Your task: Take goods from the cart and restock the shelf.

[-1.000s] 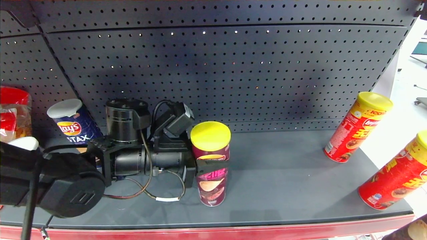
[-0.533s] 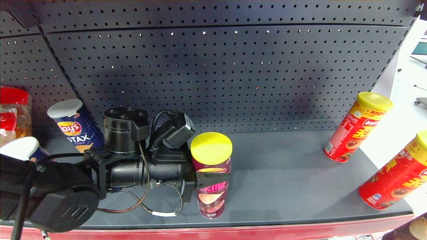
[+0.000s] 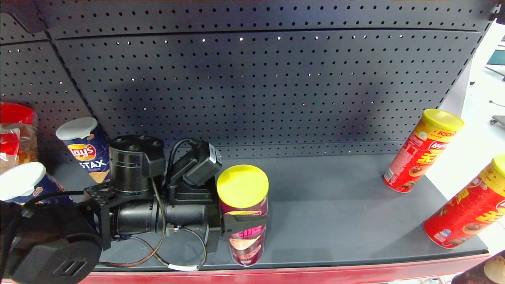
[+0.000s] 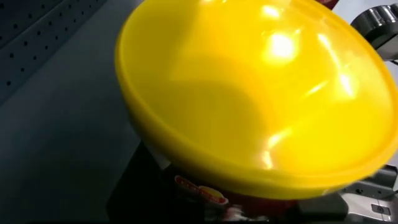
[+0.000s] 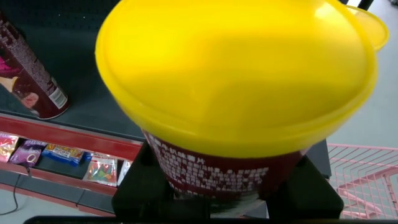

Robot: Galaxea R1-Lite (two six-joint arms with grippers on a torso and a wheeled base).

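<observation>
Purple can: upright, yellow lid on, at the front edge of the shelf, left of its middle; I cannot tell whether its base touches the board.
My left claw: clenched round the purple can's middle, coming in from 9 o'clock.
My right claw: grasping a second can with a dark red body and a yellow lid, a jaw on each side of it low down; the pink cart is beside it.
Blue cans: rear one at 10 o'clock of the purple can, front one at 9 o'clock, both white-lidded.
Red cans: one at 2 o'clock, one at 3 o'clock, well apart from the purple can, near the shelf's right end.
Pegboard: at 12 o'clock, behind everything.
</observation>
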